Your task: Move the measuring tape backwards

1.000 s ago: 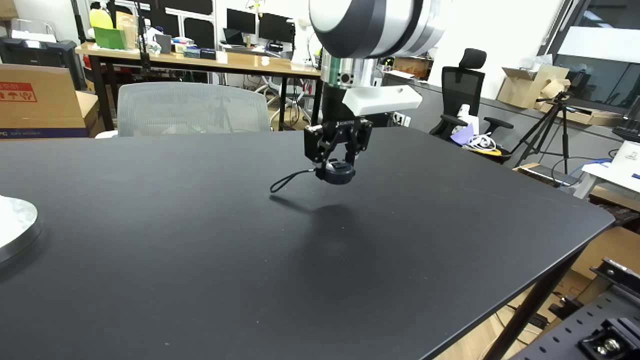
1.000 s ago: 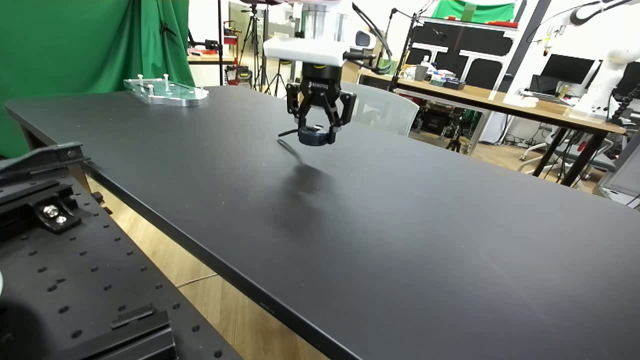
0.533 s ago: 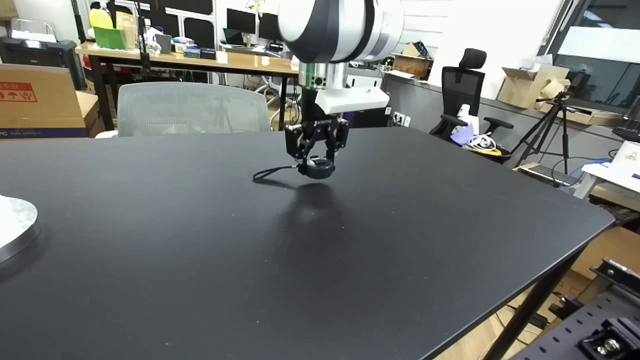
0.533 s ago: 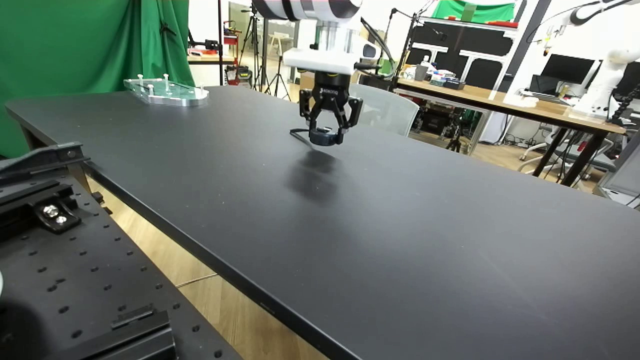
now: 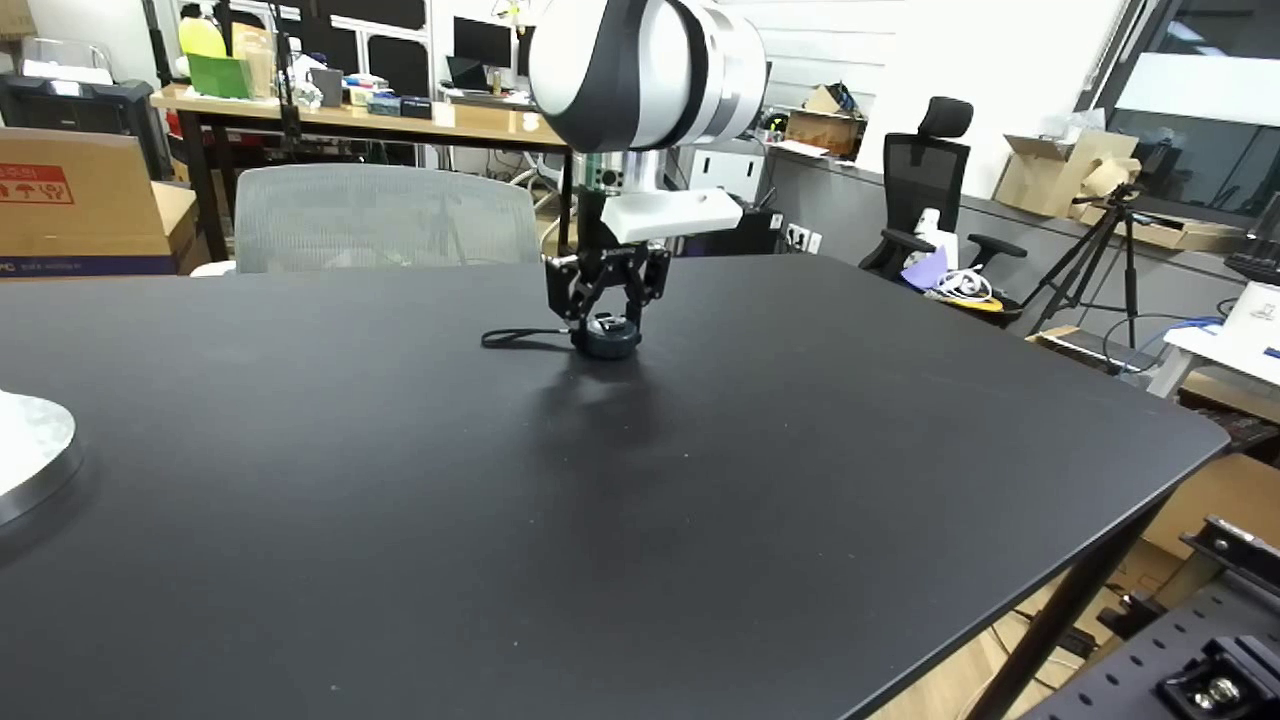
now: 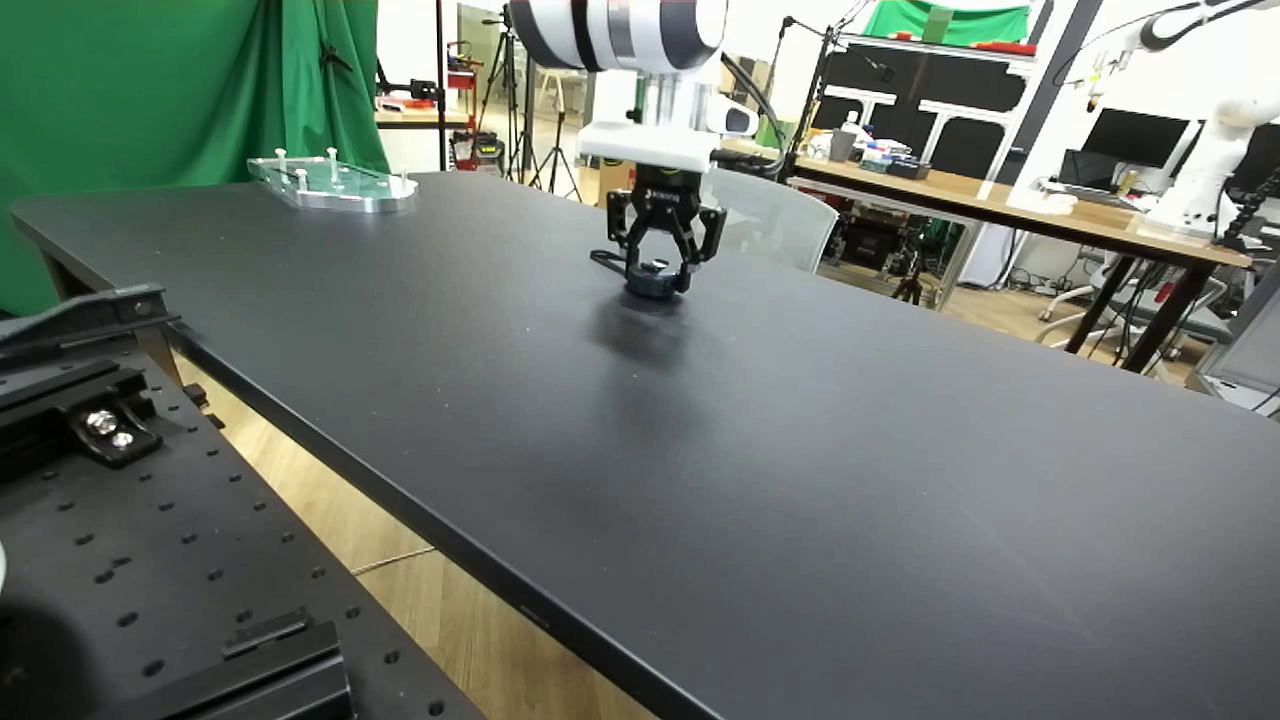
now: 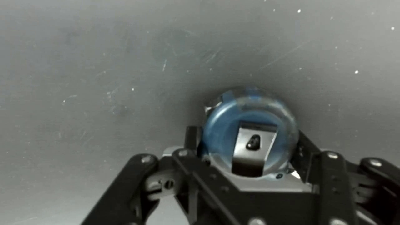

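The measuring tape is a small round dark case that shows in both exterior views (image 5: pixel 609 340) (image 6: pixel 653 281). In the wrist view the tape (image 7: pixel 220 131) looks blue with a silver belt clip on top. Its thin dark wrist strap (image 5: pixel 515 336) extends to one side, low over the table. My gripper (image 5: pixel 607 334) points straight down with one finger on each side of the case, starting to open. The gripper also shows in the wrist view (image 7: pixel 247 145). The case lies flat at table level; I cannot tell whether it touches the table (image 5: pixel 640 560).
A white round object with a metal rim (image 5: pixel 45 465) stands at the table's edge in an exterior view. A clear plate with pegs (image 6: pixel 335 188) lies at the table's far corner. A mesh chair (image 5: pixel 385 220) stands behind the table. A perforated black board (image 6: pixel 200 560) is beside it.
The gripper has moved with the tape, leftward in an exterior view and slightly rightward in another, and has come down. The tape's shadow is now close under it. The grip is starting to open.
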